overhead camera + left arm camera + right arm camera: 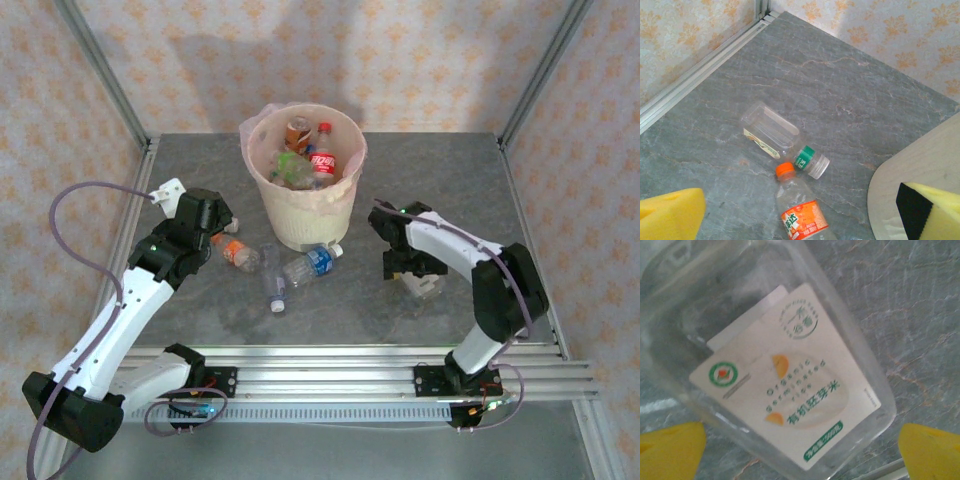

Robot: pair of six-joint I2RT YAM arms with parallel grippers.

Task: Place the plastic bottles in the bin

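Right gripper (pixel 800 450): we are seeing it spread, straddling the clear white-labelled box (pixel 790 385) right of the bin (pixel 300 215).
Box axis: running diagonally across the gap.
Left gripper (pixel 802 212): spread too, left of the bin.

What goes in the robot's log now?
bin: bottles inside | table: more bottles loose | left jaws: open above orange-capped bottle | right jaws: open astride clear box

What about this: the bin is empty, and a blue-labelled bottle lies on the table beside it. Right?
No. The bin is not empty: the top view shows several bottles inside, among them a red-labelled bottle. The blue-labelled bottle does lie on the table beside it.
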